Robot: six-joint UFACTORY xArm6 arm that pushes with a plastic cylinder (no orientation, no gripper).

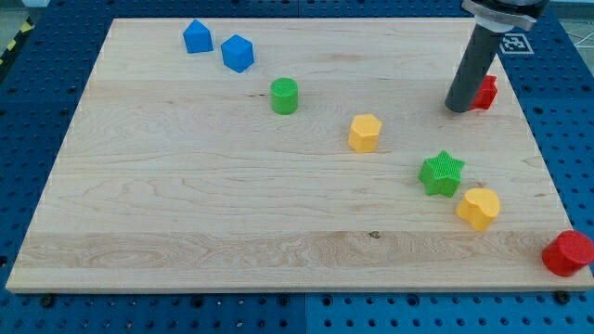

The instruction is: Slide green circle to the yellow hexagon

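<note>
Green circle [284,96] standing upright up and to the view's left of the yellow hexagon [365,133], apart from it, with a strip of bare wood between. Not yet delivered, judging by that gap; the whole push seemingly still to do.

My tip [456,109] set down well to the view's right of the yellow hexagon, on the far side from the green circle, just beside or touching a red block [484,91] half hidden behind the rod. No pincer on this rig, only the rod, so nothing held and nothing to open or close.

Likely needed: a trip round to the upper left of the green circle, then a push down and to the right toward the yellow hexagon. Open wood above the yellow hexagon for that trip.

Two blue blocks [197,37] [237,53] further up-left of the yellow hexagon, beyond the green circle, leaving some room to get in behind it. Green star [441,173] and yellow heart [478,208] below-right of the yellow hexagon, past the target. Red cylinder [566,253] far below-right, at or over the edge of the table [186,204].
</note>
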